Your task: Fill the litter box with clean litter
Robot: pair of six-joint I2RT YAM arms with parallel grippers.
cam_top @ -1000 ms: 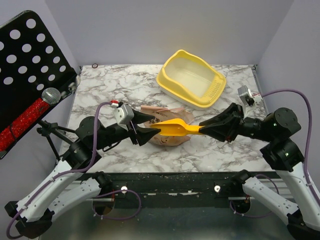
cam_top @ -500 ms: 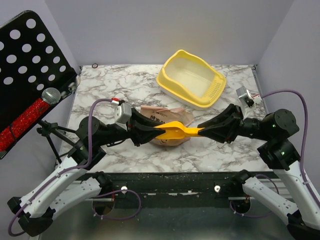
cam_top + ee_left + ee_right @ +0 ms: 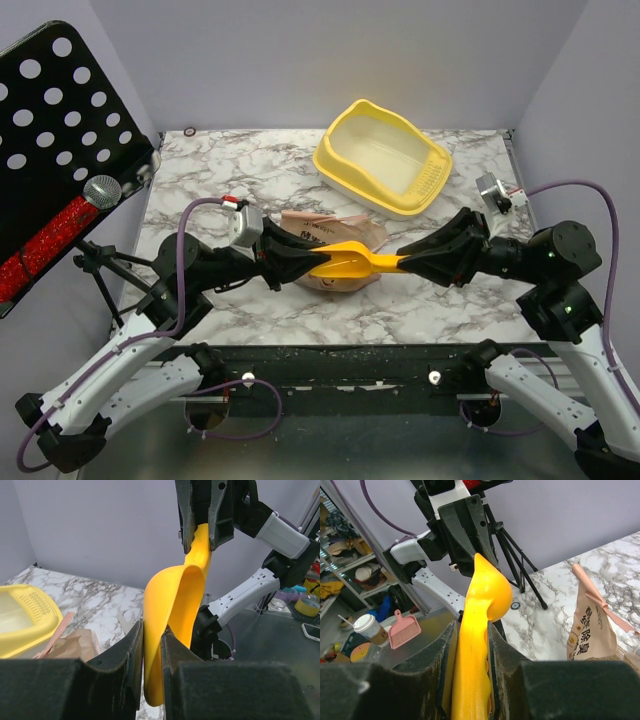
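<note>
Left gripper (image 3: 300, 266): jaws narrow, pinched on the thin wall of the yellow scoop (image 3: 350, 258) at its bowl end. In the left wrist view its fingers (image 3: 134, 650) sit on either side of the scoop wall, with yellow filling the gap between them. Right gripper (image 3: 405, 262): jaws narrow, clamped on the scoop's handle. In the right wrist view the handle runs up between both fingers (image 3: 447, 650). The scoop spans the two grippers, roughly level, bowl to the left and handle to the right, raised above the table (image 3: 220, 170).

A crumpled tan paper bag (image 3: 335, 228) lies on the marble just under and behind the scoop, near the table's middle.

The litter box (image 3: 430, 180) is on the far side of the table, right of centre, flat on the marble, open side up, pale inside. It is well apart from both grippers and touches neither. It lies beyond the bag, further off than the scoop and slightly right of it, nearer the right gripper than the left. In the left wrist view its yellow rim (image 3: 30, 625) shows at the left edge, beside the bag.
</note>
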